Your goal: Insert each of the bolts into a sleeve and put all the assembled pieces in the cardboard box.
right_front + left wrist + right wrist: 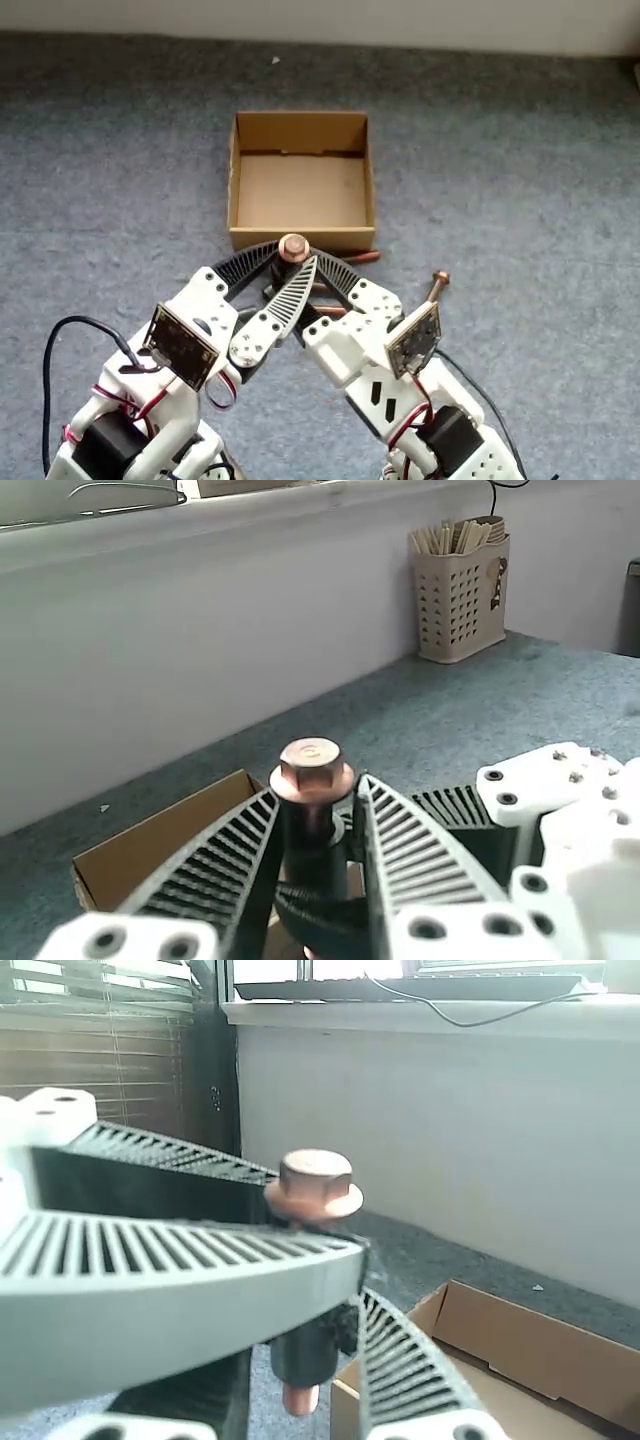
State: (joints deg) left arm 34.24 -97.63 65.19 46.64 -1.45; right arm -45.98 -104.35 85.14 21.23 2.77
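your left claw (316, 815) is opening around the sleeve (310, 855), with the bolt (311, 770) standing upright through it. the right claw (345, 1290) seems to grip the same sleeve lower down. the box (300, 125) lies just ahead of both claws.

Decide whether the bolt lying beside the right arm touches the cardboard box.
Apart: the high view shows bare carpet between the bolt and the cardboard box.

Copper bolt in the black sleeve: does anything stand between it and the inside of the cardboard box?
Only the brown cardboard box's own near wall lies between the copper bolt, seated in its black sleeve, and the box floor. Nothing else visible.
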